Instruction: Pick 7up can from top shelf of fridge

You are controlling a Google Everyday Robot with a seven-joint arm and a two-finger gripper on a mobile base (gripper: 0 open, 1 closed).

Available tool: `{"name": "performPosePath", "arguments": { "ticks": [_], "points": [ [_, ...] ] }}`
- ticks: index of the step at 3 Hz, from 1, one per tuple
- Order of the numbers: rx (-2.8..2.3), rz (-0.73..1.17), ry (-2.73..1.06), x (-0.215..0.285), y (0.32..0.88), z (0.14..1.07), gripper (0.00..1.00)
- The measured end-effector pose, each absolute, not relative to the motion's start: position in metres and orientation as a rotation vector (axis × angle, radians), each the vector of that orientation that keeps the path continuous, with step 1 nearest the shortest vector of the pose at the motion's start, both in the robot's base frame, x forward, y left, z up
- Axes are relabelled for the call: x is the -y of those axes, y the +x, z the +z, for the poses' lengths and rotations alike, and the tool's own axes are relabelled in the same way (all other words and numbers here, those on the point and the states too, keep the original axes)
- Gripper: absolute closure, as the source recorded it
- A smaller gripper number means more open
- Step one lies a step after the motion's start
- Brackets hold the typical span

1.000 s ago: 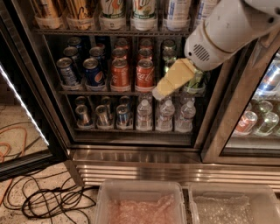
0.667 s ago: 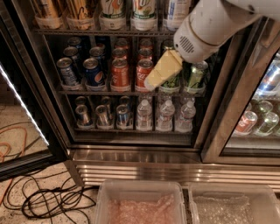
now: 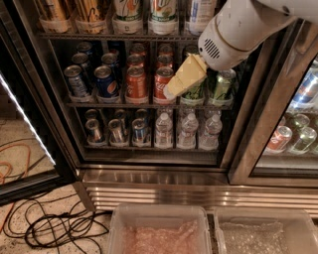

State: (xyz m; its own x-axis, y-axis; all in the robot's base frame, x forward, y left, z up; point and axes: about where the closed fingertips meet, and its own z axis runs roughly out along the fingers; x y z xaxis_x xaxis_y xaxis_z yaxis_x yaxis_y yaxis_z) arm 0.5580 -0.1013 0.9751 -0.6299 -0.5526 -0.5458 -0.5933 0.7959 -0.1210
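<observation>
Two tall slim white cans with green lettering, the 7up cans [image 3: 128, 11] [image 3: 163, 10], stand in whitish cup holders on the top shelf [image 3: 99, 35] of the fridge [image 3: 149, 178]; their tops are cut off by the picture's edge. My gripper [image 3: 170, 92], yellowish on a white arm [image 3: 238, 27], hangs in front of the middle shelf. It is below and right of the 7up cans and in front of a red cola can [image 3: 163, 82]. It holds nothing that I can see.
Gold cans [image 3: 89, 12] stand left of the 7up cans and a white-and-blue can [image 3: 201, 12] to their right. Short soda cans fill the middle rack and small cans and water bottles [image 3: 187, 130] the bottom one. Black cables [image 3: 54, 228] lie on the floor and two plastic bins [image 3: 159, 218] stand below.
My gripper and arm have moved left across the middle shelf, from the green cans towards the red cola can. The cans have not moved.
</observation>
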Motion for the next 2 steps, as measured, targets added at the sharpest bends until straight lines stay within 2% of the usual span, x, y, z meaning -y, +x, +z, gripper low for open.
{"name": "performPosePath", "arguments": {
  "ticks": [2],
  "points": [
    [-2.321,0.154,-0.573,0.065,0.59,0.996,0.0]
  ]
}}
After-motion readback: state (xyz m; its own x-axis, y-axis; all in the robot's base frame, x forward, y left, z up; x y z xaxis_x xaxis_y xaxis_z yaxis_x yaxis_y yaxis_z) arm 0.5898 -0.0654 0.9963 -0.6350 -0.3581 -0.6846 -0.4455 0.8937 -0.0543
